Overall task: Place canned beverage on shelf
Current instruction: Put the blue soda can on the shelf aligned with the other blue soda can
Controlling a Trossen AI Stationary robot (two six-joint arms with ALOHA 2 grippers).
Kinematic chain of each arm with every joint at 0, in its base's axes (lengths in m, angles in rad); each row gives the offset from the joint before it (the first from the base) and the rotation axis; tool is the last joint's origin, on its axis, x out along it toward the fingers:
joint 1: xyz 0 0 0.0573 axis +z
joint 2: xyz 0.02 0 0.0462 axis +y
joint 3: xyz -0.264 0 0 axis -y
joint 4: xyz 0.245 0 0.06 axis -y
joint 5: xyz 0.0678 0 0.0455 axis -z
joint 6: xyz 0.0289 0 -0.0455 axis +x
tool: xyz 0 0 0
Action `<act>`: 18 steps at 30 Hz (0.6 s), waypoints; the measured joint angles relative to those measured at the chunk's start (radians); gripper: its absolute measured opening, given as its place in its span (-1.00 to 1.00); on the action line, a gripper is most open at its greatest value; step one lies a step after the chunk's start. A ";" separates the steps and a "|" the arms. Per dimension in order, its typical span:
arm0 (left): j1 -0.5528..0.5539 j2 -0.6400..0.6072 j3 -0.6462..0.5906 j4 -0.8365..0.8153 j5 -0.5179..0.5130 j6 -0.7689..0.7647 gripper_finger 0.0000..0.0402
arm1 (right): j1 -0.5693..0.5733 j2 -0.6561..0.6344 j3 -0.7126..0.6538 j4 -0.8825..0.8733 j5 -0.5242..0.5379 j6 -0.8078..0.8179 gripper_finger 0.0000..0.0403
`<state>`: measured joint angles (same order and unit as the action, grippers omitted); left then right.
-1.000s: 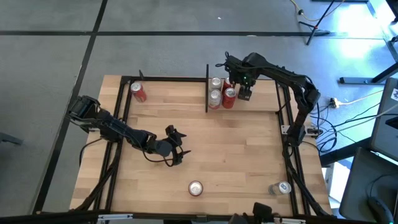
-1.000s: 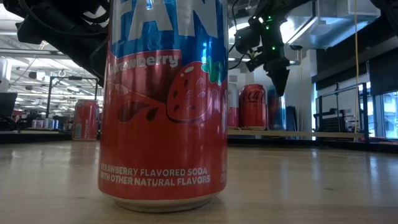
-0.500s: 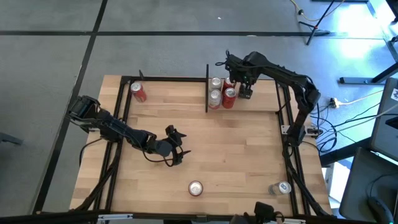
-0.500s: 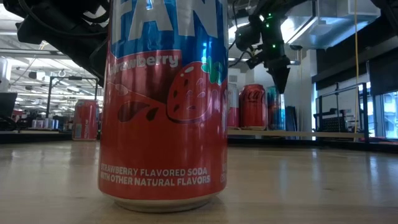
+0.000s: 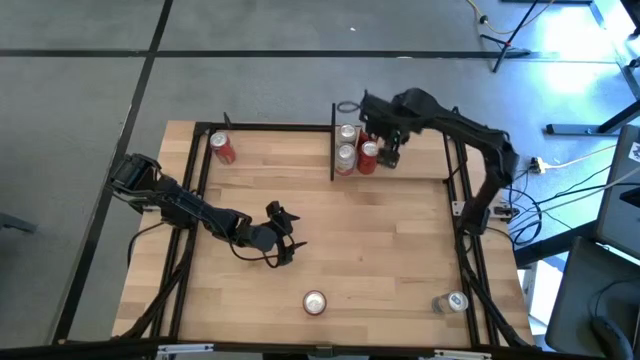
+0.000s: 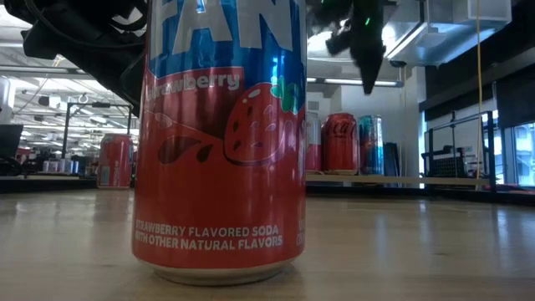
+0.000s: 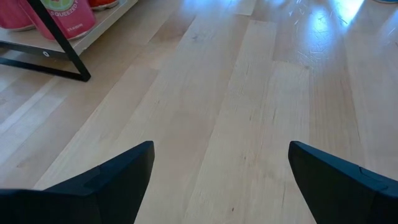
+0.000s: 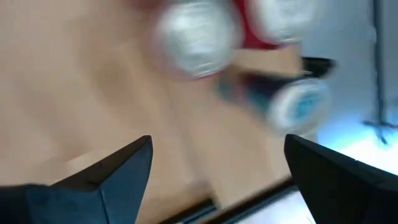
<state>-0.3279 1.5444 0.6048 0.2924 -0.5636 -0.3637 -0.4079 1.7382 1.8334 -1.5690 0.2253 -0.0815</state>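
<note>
The shelf [image 6: 401, 180] is a light-wood ledge along the table's far edge with a dark divider [image 5: 332, 140]. On it, right of the divider, stand a red cola can [image 6: 338, 142], a blue can [image 6: 370, 144] and other cans [image 5: 346, 155]. My right gripper [image 6: 368, 79] hangs open and empty above the blue can, which shows blurred in the right wrist view [image 8: 298, 102]. My left gripper [image 5: 283, 236] is open and empty over the middle of the table. A strawberry soda can [image 5: 314, 302] stands upright near the table's near edge.
A red can [image 5: 223, 148] stands at the table's far left corner. Another can [image 5: 452, 302] stands at the near right corner. Black frame uprights [image 5: 455, 160] run along the table's sides. Bare wood [image 5: 400, 240] lies between the shelf and the near cans.
My right gripper has gone up, away from the blue can, and a little toward the table's left. The blue can stays standing on the shelf and now shows in full in the low view.
</note>
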 joint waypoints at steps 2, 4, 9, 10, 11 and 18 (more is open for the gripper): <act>0.000 0.000 0.000 0.000 0.000 0.000 0.80 | 0.065 -0.054 -0.044 -0.001 -0.023 0.053 0.73; -0.002 0.000 0.000 0.000 0.000 0.000 0.80 | 0.136 -0.116 -0.106 -0.003 -0.035 0.108 0.73; -0.002 0.000 0.000 0.004 0.000 0.000 0.80 | 0.329 -0.287 -0.277 -0.004 -0.066 0.310 0.73; -0.002 0.000 0.000 0.010 0.000 0.000 0.80 | 0.371 -0.318 -0.311 -0.002 -0.077 0.366 0.73; -0.002 0.000 0.000 0.016 0.000 0.000 0.80 | 0.412 -0.347 -0.342 -0.005 -0.097 0.420 0.73; -0.003 0.000 0.000 0.048 0.000 0.000 0.80 | 0.647 -0.499 -0.518 -0.004 -0.313 0.867 0.73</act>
<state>-0.3305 1.5440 0.6048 0.3404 -0.5637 -0.3634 0.2392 1.2392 1.3158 -1.5726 -0.0880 0.7855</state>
